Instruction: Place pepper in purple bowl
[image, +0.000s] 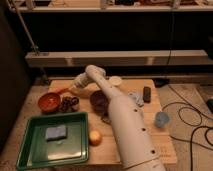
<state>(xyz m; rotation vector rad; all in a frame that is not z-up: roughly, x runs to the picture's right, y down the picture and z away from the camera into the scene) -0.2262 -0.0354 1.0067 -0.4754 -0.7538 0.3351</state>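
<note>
The pepper (62, 91) is a slim red-orange strip being lifted off the wooden table (150, 132), just behind the orange-red bowl (49, 101). My gripper (71, 88) is at the end of the white arm (120, 120), reaching left and down to the pepper's right end. The purple bowl (100, 100) sits to the right of the gripper, partly hidden by the arm. The pepper is held.
A dark cluster of grapes (70, 104) lies between the two bowls. A green tray (30, 145) with a blue sponge (55, 132) is at the front left, with a round orange fruit (95, 137) beside it. A blue cup (161, 119), a dark block (147, 93) and a pale disc (116, 81) are on the right.
</note>
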